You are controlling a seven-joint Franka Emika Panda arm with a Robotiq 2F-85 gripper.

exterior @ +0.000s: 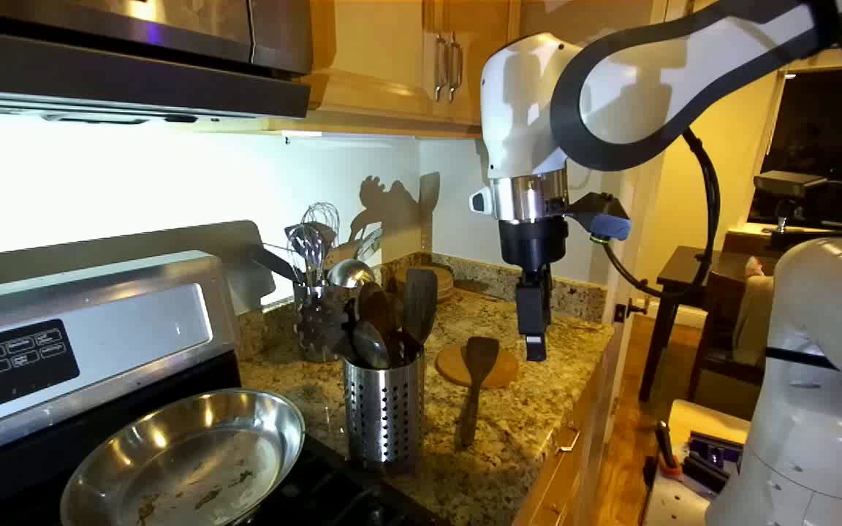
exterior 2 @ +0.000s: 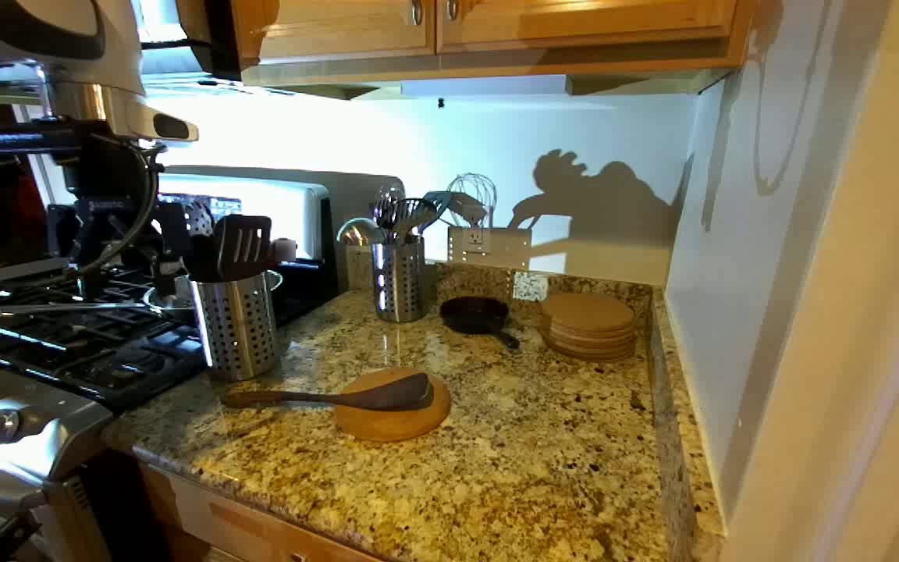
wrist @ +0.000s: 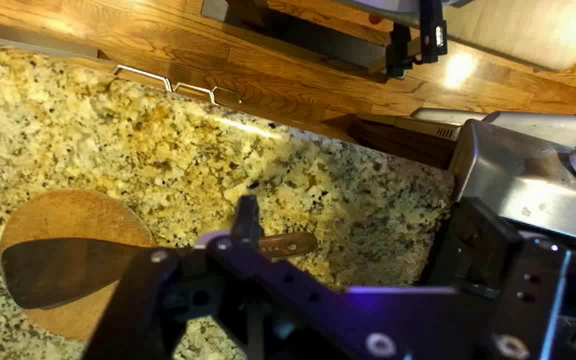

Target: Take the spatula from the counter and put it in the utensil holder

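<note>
Down below the gripper (exterior: 534, 343) it's all polished granite, a brown-and-tan speckled counter (exterior 2: 543, 468), and the spatula (exterior 2: 360, 399) is lying there, long dark wood, its flat head up on a round wooden disc (exterior 2: 391, 426). The fingers (wrist: 247, 220) hang in the air, spread well apart. In the wrist view one of them covers part of the handle, and just past it you can read "AKA" by the little hole; can't tell if more letters are hidden. Over toward the stove (exterior 2: 51, 336) from the gripper stands the utensil holder (exterior 2: 235, 332), shiny steel punched with round holes, stuffed with wooden and slotted black utensils (exterior 2: 245, 242). Higher than the gripper, honey-colored wood cabinets (exterior: 373, 51); past the counter edge, hardwood floor (wrist: 158, 30). Control panel (exterior: 15, 358) labels are too tiny to read.
</note>
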